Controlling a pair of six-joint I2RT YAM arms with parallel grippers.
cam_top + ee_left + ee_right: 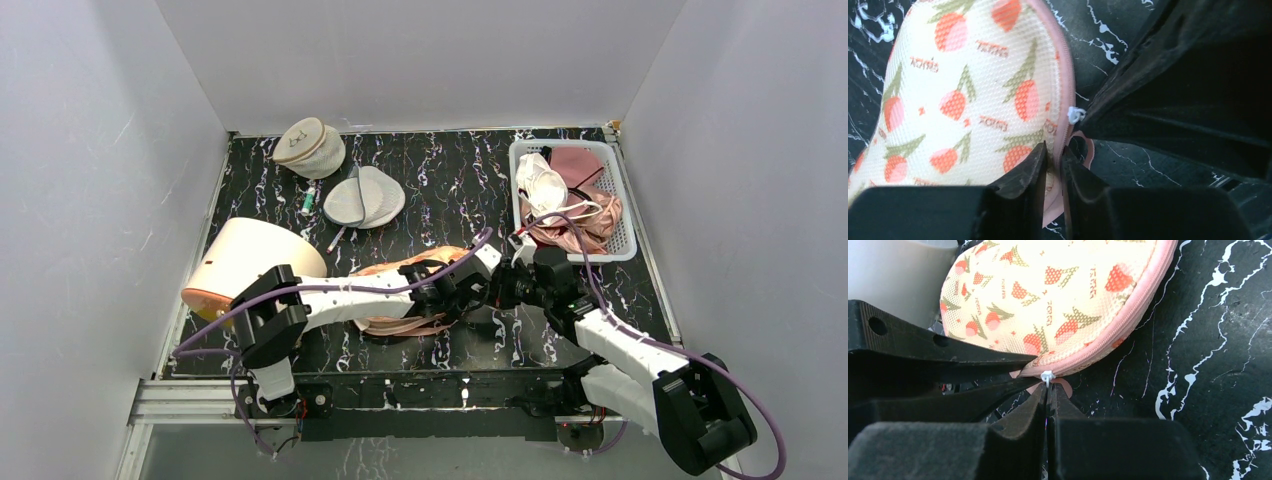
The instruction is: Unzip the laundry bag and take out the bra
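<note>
Noted laundry bag (963, 95) zipped, at centre of table (440, 175); left gripper (1053, 160) clamped on its pink edge (1066, 75), right gripper (1049, 392) pinched shut on white pull (1047, 376) (tiny purchase). Risk: pull slipping free, or bag dragging rather than unzipping.

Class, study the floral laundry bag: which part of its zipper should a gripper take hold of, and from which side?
Grip the small white zipper pull, which sticks out at the rounded end of the laundry bag. Come from beyond that end, low along the table. The right gripper is closed on it so, while the left gripper pinches the pink edge beside it.
</note>
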